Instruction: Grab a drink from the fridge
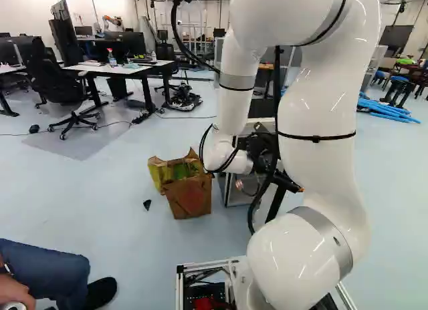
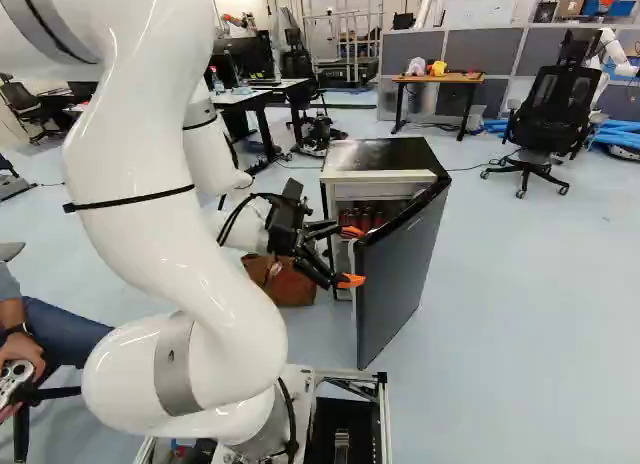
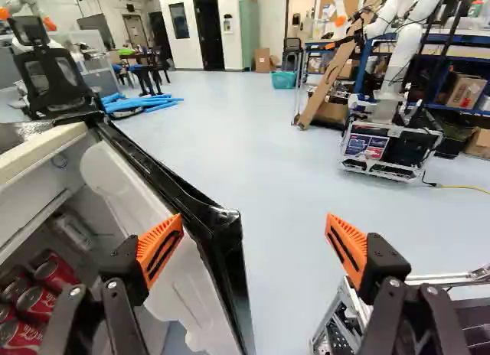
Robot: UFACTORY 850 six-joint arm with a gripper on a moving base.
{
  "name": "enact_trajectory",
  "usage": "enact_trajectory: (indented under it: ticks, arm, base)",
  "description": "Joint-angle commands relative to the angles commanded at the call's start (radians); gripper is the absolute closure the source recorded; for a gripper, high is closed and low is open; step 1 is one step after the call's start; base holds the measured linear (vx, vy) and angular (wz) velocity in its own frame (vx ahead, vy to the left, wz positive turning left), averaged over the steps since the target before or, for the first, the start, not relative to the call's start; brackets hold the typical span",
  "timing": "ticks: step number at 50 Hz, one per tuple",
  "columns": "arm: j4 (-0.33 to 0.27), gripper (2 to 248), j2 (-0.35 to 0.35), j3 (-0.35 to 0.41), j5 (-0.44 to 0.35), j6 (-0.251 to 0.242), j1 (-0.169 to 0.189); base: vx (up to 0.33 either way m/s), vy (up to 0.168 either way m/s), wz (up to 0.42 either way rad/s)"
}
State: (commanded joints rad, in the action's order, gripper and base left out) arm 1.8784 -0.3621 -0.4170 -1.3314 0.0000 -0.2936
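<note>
Has the end effector (image 3: 254,226) released beside the door (image 3: 184,298). Will probably find the cans (image 3: 55,273), off to its side, slick, weighty, easily dented; should clasp one mid-body, gently.

Pale floor under an open fridge of red cans

The pale blue floor (image 2: 520,314) carries the fridge (image 2: 375,155), which stands upright in the middle with its dark door (image 2: 400,269) swung open. In its upper part sits a cluster of red cans (image 3: 55,272); the surface beneath them is hidden. Left of the fridge slumps a brown bag (image 1: 189,196), with a small dark scrap (image 1: 147,204) farther left. Far left, a black chair (image 1: 63,79) stands on a floor mat (image 1: 73,146) near white desks (image 1: 114,69). Far right are another black chair (image 2: 553,114) and blue tubes (image 1: 386,110); beyond the fridge stands a wood-topped table (image 2: 437,78).
</note>
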Motion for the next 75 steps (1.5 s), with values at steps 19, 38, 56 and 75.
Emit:
enact_trajectory:
  ticks: [19,38,56,75]
  arm:
    - [0.069,3,-0.008,-0.029,-0.037,0.0,0.056]
    - [0.105,3,-0.02,-0.074,-0.037,0.0,0.137]
    - [0.12,3,-0.039,-0.136,-0.037,0.0,0.241]
    - [0.12,3,-0.065,-0.213,-0.036,0.0,0.358]
  base:
    - [0.0,0.0,0.0]
    - [0.0,0.0,0.0]
    - [0.0,0.0,0.0]
    - [0.0,0.0,0.0]
